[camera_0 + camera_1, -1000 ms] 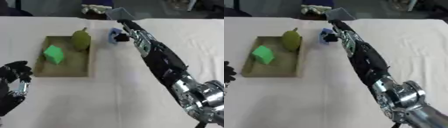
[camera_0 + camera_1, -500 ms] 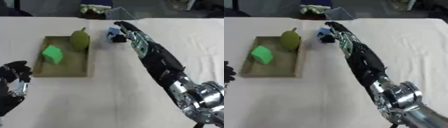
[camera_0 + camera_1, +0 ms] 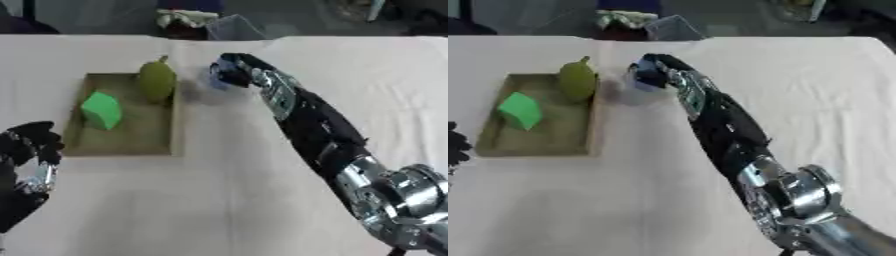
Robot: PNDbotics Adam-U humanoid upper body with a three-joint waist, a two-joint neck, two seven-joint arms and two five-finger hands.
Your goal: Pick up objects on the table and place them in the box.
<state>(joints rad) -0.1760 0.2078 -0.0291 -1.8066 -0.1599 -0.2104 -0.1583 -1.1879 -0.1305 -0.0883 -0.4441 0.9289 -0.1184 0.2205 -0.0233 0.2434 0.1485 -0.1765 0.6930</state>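
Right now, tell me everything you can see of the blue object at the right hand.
The blue object is small, mostly hidden by the right hand, whose dark fingers curl round it. Only a blue, partly pale patch shows; its shape is unclear. It sits just right of the box, outside it, near the pear. Whether it touches the table cannot be told.

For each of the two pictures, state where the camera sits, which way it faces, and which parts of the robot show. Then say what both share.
Left eye view: in the head, looking down at the table; left hand idle low left, right hand on a blue object.
Right eye view: same spot, set slightly rightward; the left hand barely shows at the edge.
Shared: box, pear, green block.
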